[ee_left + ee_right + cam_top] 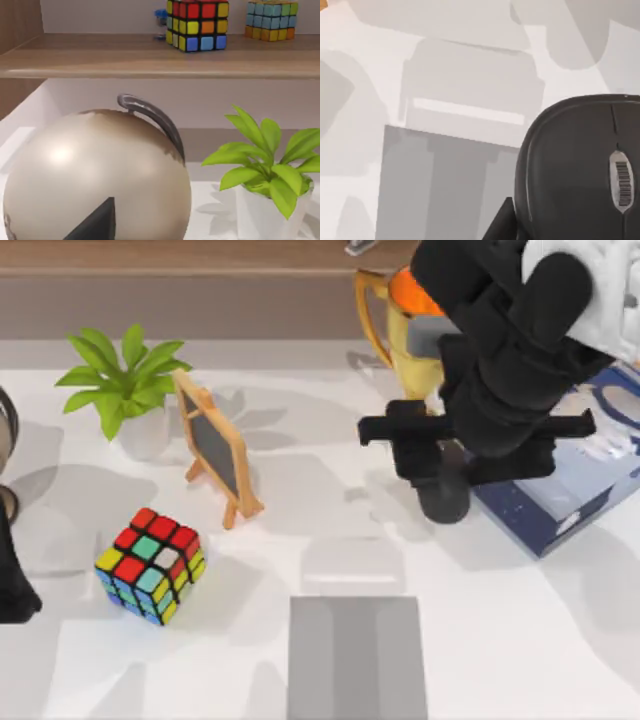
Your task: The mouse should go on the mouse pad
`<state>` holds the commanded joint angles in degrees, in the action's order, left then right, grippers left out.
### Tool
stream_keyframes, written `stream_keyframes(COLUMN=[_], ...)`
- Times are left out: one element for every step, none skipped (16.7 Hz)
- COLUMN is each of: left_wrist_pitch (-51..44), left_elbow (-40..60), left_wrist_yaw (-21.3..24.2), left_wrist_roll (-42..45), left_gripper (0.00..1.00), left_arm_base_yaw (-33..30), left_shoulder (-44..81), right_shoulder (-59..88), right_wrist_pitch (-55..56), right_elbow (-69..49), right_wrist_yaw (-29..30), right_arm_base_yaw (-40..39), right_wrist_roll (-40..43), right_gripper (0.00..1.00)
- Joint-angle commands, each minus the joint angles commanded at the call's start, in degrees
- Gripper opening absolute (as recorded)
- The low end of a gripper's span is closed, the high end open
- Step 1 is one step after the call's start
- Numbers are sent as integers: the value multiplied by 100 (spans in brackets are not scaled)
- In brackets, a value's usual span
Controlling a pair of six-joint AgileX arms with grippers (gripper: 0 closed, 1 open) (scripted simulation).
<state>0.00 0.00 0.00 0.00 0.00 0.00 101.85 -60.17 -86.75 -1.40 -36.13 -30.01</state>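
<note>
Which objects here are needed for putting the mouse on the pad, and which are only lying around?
Needed: mouse, held in right gripper; mouse pad.
Lying around: Rubik's cube, potted plant, small chalkboard, yellow cup, blue tissue box, globe.

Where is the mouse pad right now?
In the top view the mouse pad lies flat at the table's near edge, slightly right of centre, right of the colourful cube and below the right gripper.

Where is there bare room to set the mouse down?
The pad is bare, as is the table between it, the cube and the chalkboard. Crowded: far right, by the box and cup.
</note>
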Motion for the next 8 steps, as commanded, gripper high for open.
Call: stream_keyframes(left_wrist_pitch=[0, 0, 0, 0, 0, 0, 0, 0], left_elbow=[0, 0, 0, 0, 0, 0, 0, 0], left_wrist_yaw=[0, 0, 0, 0, 0, 0, 0, 0], left_wrist_roll=[0, 0, 0, 0, 0, 0, 0, 0], left_gripper=[100, 100, 100, 100, 100, 100, 100, 100], left_arm_base_yaw=[0, 0, 0, 0, 0, 0, 0, 0], left_shoulder=[0, 0, 0, 0, 0, 0, 0, 0], right_shoulder=[152, 314, 481, 648, 810, 957, 1083, 1178], right_wrist_pitch=[-12, -36, -71, -113, -161, -209, -254, -290], right_elbow=[-57, -96, -120, -131, -131, -124, -113, -101], right_wrist_yaw=[31, 63, 95, 126, 154, 177, 196, 209], right_arm_base_yaw=[-317, -604, -859, -1078, -1262, -1409, -1520, -1595], right_wrist_roll=[-413, -806, -1175, -1513, -1813, -2067, -2264, -2402], right_gripper=[0, 0, 0, 0, 0, 0, 0, 0])
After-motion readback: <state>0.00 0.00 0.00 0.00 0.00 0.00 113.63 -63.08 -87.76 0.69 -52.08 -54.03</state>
